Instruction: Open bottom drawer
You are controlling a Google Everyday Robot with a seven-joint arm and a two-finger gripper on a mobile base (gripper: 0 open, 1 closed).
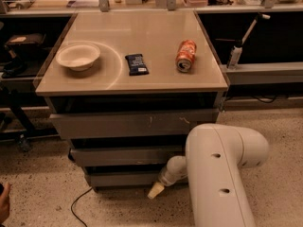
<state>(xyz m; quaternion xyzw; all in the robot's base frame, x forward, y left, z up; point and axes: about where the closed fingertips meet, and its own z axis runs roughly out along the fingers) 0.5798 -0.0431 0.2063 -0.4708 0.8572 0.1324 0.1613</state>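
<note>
The bottom drawer (124, 178) is the narrowest grey front, lowest of three under the tan table top. It stands out slightly less than the fronts above. My gripper (155, 190) is low at the drawer's right end, its cream tip pointing down-left in front of the drawer's lower edge. The white arm (215, 174) rises from the lower right and hides the drawer's right side.
On the table top (142, 82) are a white bowl (78, 56), a dark snack bar (136, 64) and an orange soda can (185, 56) lying on its side. The widest scratched front (135, 123) and the mid front (125, 155) sit above. A black cable (78, 202) lies on the floor.
</note>
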